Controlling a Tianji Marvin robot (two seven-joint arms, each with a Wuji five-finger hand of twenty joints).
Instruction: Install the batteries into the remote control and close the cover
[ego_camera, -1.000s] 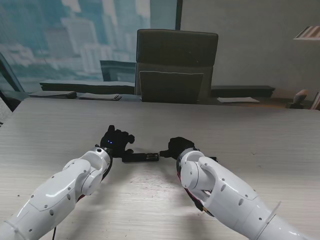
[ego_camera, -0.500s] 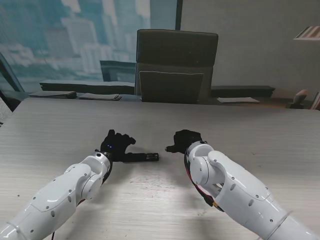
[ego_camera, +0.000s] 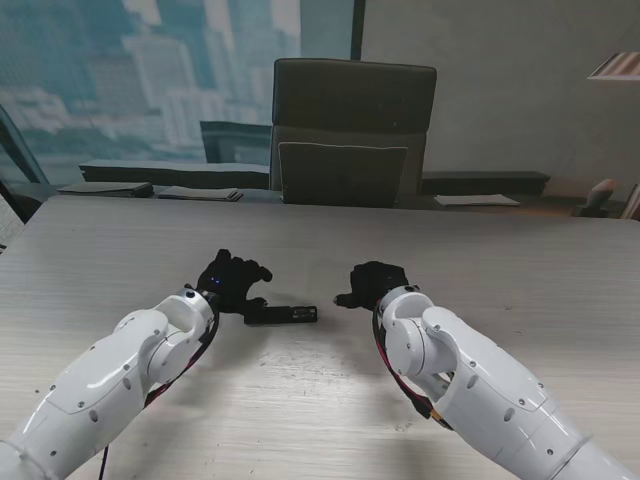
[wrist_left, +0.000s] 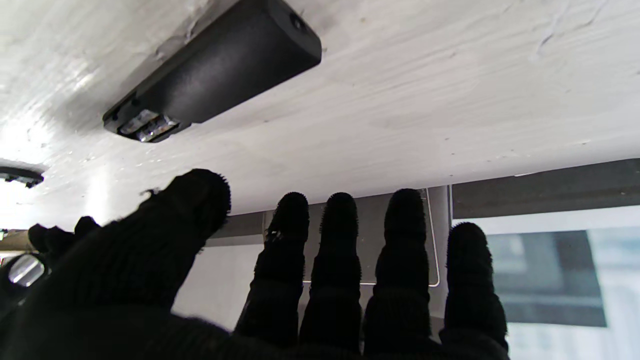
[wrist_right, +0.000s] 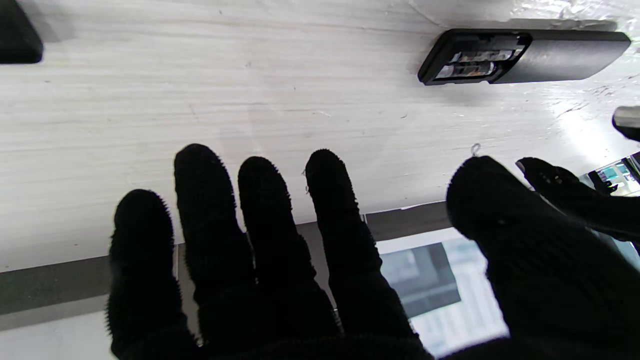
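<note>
Black remote control (ego_camera: 282, 315) lies uncovered — both hands apart.

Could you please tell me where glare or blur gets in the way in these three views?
Stand view: evenly lit, sharp. Left wrist view: glare whitens the pale wooden table; black gloved left hand blurred. Right wrist view: glare beside the black rectangular remote control; right hand soft.

Slim black remote control (ego_camera: 281, 315) lies flat on pale wood-grain table, back side up, long axis running left-right, roughly midway betw. the two arms. Battery bay at one end is open, w/ two batteries (wrist_right: 474, 63) seated side by side inside, silver ends showing. Rest of the back is plain matte black. No cover on the bay.
</note>
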